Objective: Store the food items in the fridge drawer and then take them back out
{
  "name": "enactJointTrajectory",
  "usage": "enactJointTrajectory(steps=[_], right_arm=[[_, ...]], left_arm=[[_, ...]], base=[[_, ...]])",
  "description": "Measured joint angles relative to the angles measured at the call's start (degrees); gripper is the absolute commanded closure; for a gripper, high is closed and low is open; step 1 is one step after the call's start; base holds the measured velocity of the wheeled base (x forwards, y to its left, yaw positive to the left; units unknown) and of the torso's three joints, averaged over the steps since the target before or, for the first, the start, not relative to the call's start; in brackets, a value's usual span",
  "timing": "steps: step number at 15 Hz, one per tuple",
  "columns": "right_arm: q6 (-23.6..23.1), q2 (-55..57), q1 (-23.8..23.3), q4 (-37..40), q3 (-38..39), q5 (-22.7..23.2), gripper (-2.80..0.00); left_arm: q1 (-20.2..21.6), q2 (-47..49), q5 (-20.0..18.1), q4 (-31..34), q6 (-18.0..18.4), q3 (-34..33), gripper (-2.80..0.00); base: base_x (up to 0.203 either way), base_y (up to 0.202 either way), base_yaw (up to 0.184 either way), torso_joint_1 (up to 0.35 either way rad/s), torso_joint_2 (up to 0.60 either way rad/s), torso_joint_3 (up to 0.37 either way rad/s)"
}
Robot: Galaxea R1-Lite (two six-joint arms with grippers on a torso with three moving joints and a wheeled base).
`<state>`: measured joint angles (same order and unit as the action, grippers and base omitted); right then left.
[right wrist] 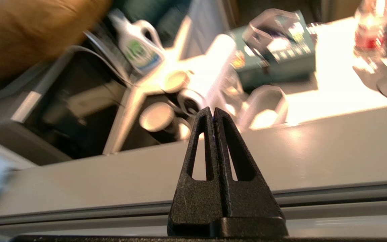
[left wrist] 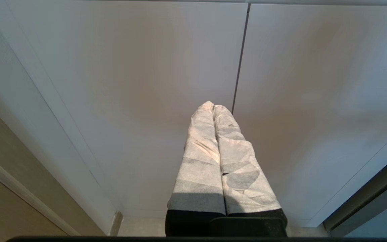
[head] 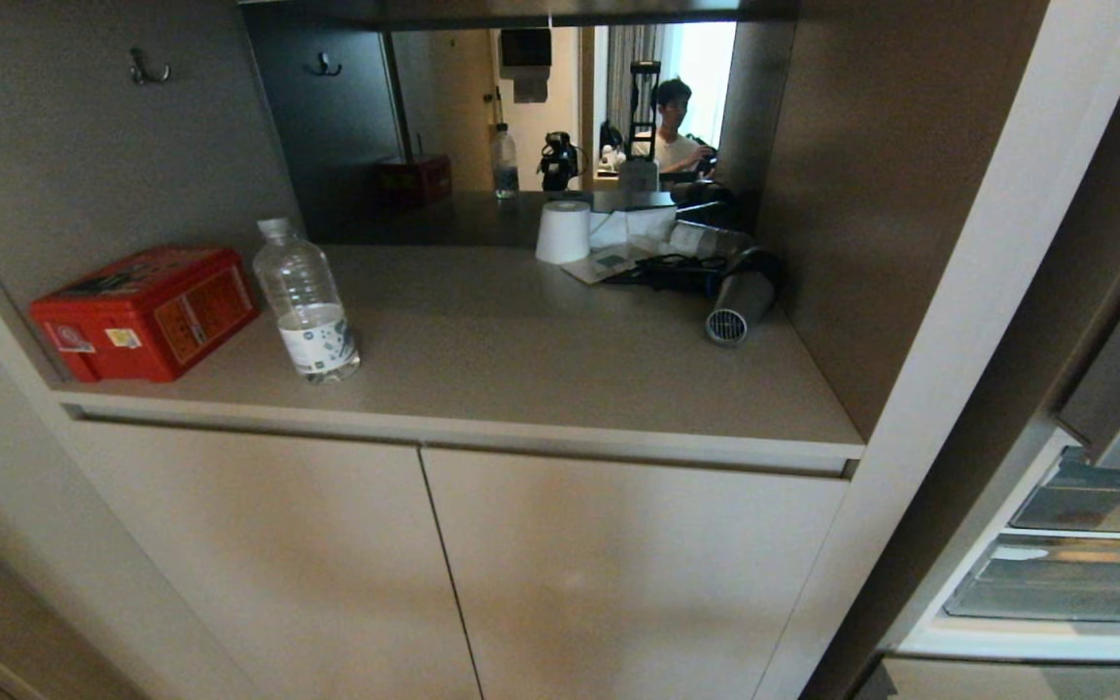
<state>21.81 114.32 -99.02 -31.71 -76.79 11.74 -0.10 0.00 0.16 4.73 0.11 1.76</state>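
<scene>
Head view, hidden: neither arm nor any food item in sight; fridge drawer (head: 1070, 578) cut off at the right edge, only part of its clear front showing, flat-fronted drawer (head: 1100, 496) above it.
Head view, counter: red box (head: 147, 311), water bottle (head: 307, 301), white paper roll (head: 563, 231), grey hair dryer (head: 740, 301); person reflected in the mirror (head: 521, 107) behind.
Head view, writing: labels on box and bottle too small to read.
Left wrist view: left gripper (left wrist: 213, 107), cloth-wrapped fingers pressed together, empty, before pale cabinet doors (left wrist: 146, 84).
Right wrist view: right gripper (right wrist: 212, 111), black fingers together, holding nothing, above a grey ledge (right wrist: 314, 154).
Right wrist view, blurred: white jug (right wrist: 139, 47), teal box (right wrist: 274, 53), print unreadable; food items not identifiable.
</scene>
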Motion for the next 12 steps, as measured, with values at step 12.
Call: enactJointTrajectory(steps=[12], right_arm=[[-1.2, 6.8, -4.0, 16.7, -9.8, 0.2, 0.0]], left_arm=[[0.0, 0.0, 0.0, 0.0, 0.0, 0.0, 0.0]], base=[[0.0, 0.0, 0.0, 0.0, 0.0, 0.0]])
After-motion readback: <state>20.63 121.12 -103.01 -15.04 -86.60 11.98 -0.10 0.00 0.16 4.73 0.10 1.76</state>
